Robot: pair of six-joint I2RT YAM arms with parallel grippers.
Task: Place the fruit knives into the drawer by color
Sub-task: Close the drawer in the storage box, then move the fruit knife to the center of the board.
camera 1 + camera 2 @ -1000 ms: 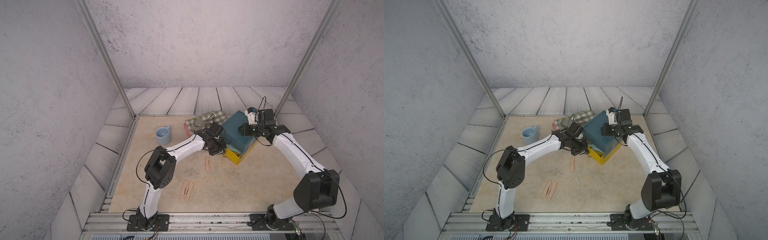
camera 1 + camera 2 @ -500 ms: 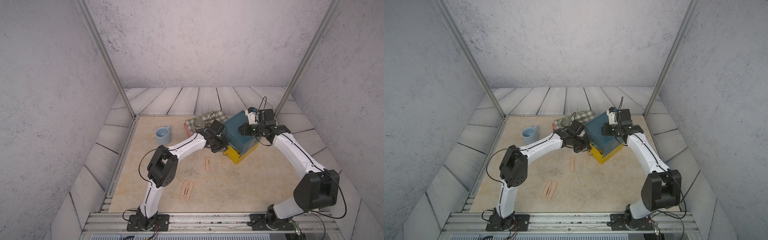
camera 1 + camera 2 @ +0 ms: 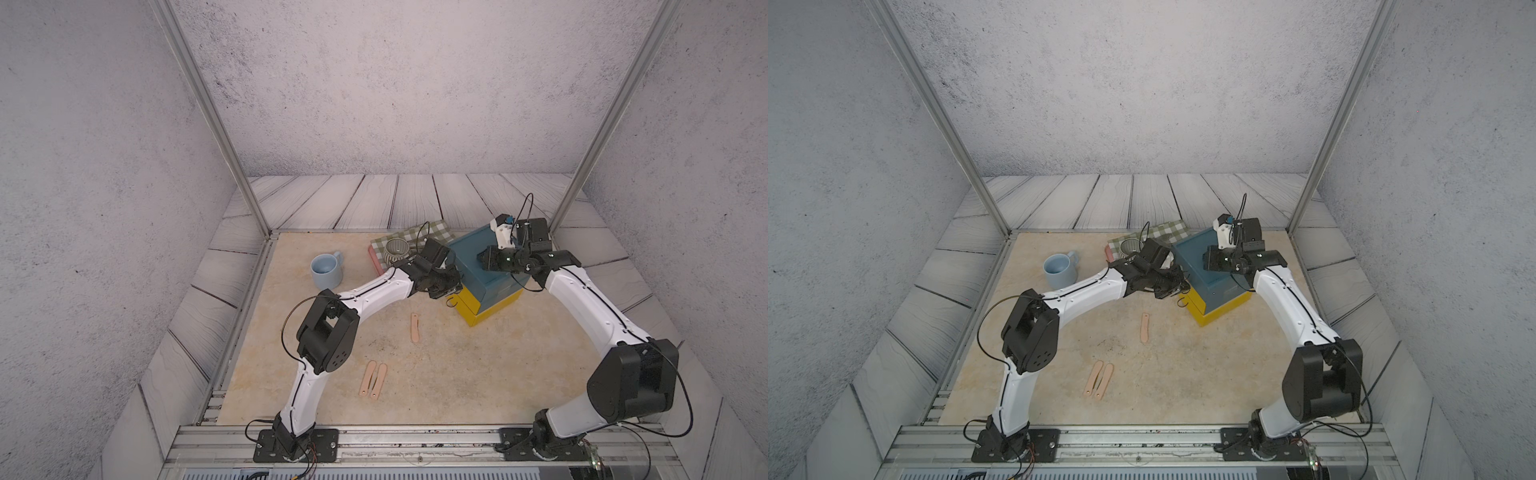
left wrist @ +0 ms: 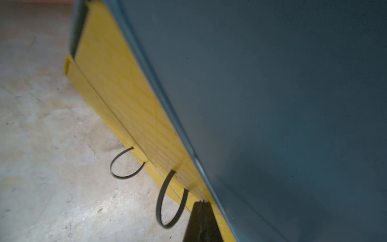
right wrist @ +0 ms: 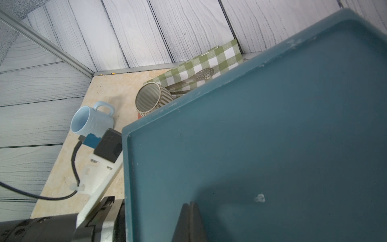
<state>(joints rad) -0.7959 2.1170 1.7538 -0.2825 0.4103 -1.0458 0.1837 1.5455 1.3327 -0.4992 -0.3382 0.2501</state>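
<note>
Robot lab cell, staged as a kitchen
Grey backdrop panels, aluminium posts and a bolted base rail enclose a stone-look counter with mug and checked cloth.

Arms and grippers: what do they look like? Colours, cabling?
The left arm and right arm have white link shells, bulky black joints and thin black external cables. The left gripper and right gripper are black and tapered.

Even, soft overhead light, faint shadows on the worktop; both top views sharp, the left wrist view smeared by blur.
</note>
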